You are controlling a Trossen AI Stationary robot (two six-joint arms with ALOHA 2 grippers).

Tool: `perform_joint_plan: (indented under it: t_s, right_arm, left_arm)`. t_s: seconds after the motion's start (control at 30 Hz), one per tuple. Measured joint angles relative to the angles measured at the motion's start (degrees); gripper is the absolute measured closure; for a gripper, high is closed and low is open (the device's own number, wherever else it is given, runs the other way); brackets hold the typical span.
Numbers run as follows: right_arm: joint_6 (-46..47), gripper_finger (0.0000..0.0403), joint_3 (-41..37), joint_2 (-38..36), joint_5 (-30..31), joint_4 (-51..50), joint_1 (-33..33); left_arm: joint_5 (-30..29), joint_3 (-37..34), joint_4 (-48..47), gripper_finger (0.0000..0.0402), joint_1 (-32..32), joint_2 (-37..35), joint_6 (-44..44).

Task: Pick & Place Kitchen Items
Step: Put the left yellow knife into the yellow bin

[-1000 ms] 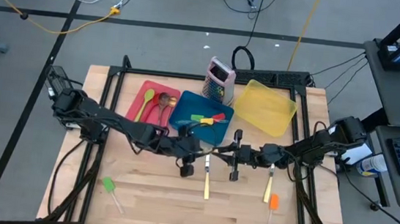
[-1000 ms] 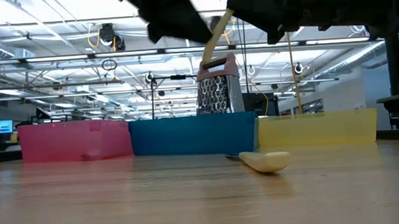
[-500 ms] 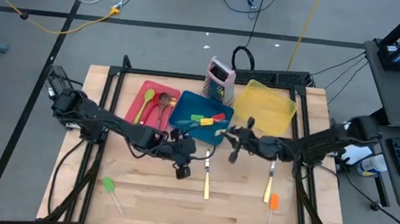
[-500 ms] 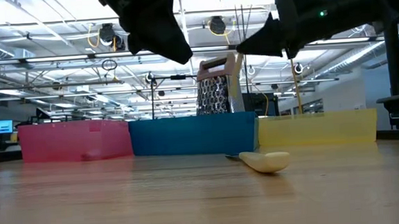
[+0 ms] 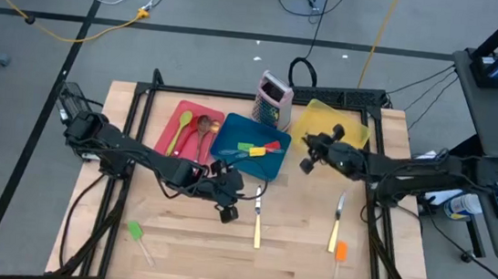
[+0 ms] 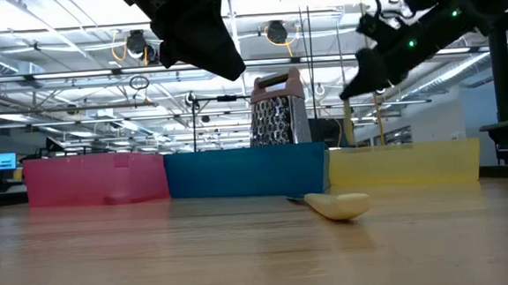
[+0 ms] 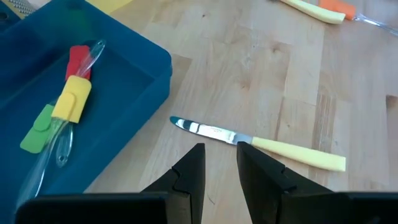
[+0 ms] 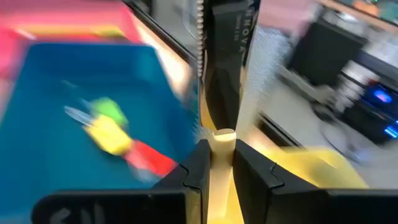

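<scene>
A pale-handled piece of cutlery (image 8: 222, 155) is pinched by its handle in the right pincer (image 5: 308, 154), whose fingers are closed tight on it; its metal blade shows above the fingers, so it is a knife. It hangs in the air over the near edge of the yellow tray (image 5: 334, 134), at about one o'clock from the bench's (image 5: 192, 253) centre. Judging by its look it is light, stiff and smooth, so a narrow grip across the handle suits it, though it could swivel in the fingers. A matching pale-handled knife (image 7: 261, 145) lies flat on the wood just ahead of the left pincer (image 7: 219, 163), which hovers low near the bench centre with its fingers a little apart and nothing between them. That knife sits so flat that the thicker handle looks the best place to take hold, the thin blade likely to slip. Another pale-handled piece (image 5: 336, 226) and an orange spatula (image 5: 340, 254) lie at four o'clock, a green spatula (image 5: 137, 234) at eight o'clock. The blue tray (image 5: 231, 138) holds green, yellow and red spatulas (image 7: 69, 99); the red tray (image 5: 176, 119) holds spoons. A box grater (image 5: 272, 100) stands at twelve o'clock.
</scene>
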Motion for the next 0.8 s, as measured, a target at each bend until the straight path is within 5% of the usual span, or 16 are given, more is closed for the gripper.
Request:
perform_joint_plan:
  t_s: [0.47,0.8]
  right_arm:
    - [-2.53,0.0363,0.04,-1.1,-0.87,-12.87,-18.23]
    - [-2.98,0.0363,0.13,-1.16,-17.5,-26.63,-30.5]
  left_arm:
    - [-0.02,0.02,-0.18,0.0307,0.0,0.0,-0.59]
    - [-2.99,0.02,-0.22,0.0307,0.02,0.0,-0.57]
